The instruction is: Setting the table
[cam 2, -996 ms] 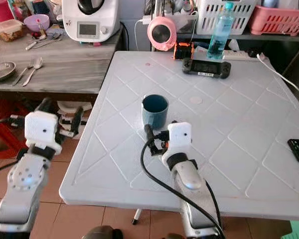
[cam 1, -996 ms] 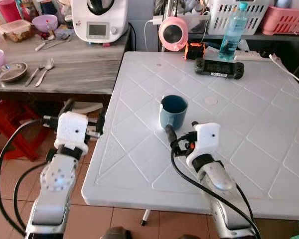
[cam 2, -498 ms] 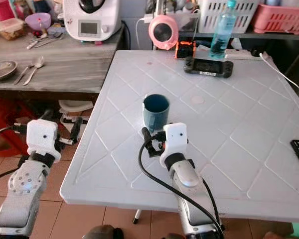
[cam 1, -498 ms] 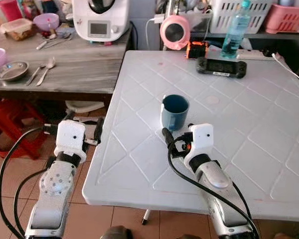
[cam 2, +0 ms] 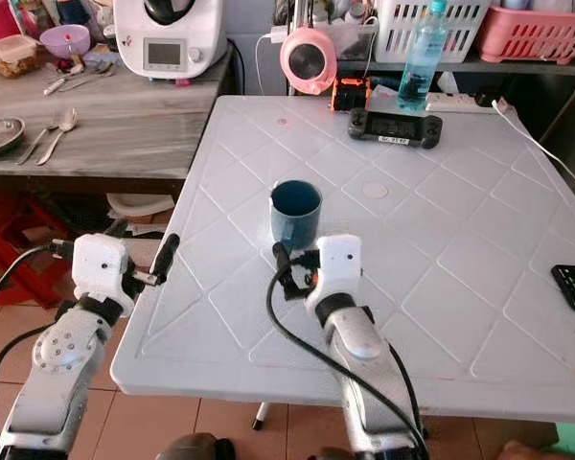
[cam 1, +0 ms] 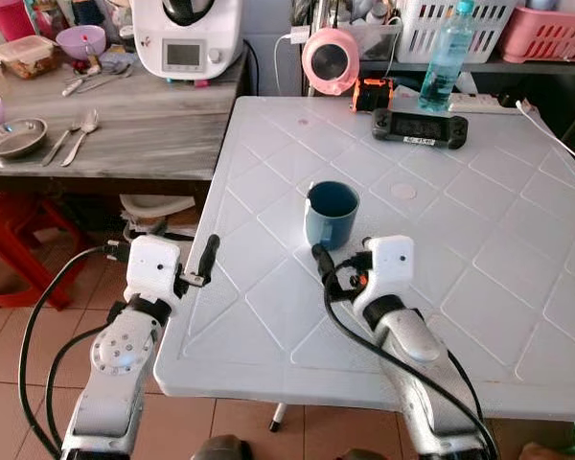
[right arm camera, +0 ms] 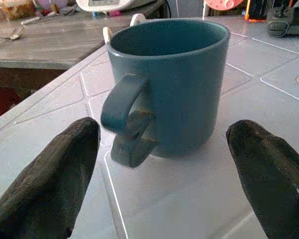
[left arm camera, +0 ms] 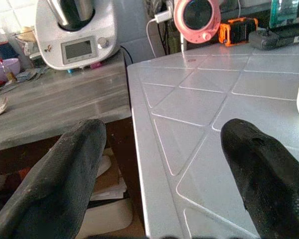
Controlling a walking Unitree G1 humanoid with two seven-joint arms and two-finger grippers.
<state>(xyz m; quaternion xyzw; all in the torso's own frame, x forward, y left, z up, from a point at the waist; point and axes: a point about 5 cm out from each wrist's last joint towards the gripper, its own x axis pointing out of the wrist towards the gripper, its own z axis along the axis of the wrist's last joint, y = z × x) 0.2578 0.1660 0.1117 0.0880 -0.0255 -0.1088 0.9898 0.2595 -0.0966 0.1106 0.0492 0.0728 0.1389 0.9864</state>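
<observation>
Task progress is judged as early. One blue mug (cam 1: 332,213) stands upright on the white table (cam 1: 479,278); no plate or cutlery lies on the table near the mug. A metal dish (cam 1: 16,137) and spoons (cam 1: 82,134) rest on the wooden counter (cam 1: 144,125), well apart from the mug on its left side, so most of the setting appears to remain.

The mug is a glazed cylinder with one loop handle and a white, eared decoration on its side. In the right wrist view the handle points toward the camera and to one side, and the mug appears empty.

The right gripper (right arm camera: 164,174) sits low over the table just in front of the mug, fingers spread wide apart, not touching it. The left gripper (left arm camera: 164,174) hovers at the table's edge, well left of the mug, fingers also apart and holding nothing.
</observation>
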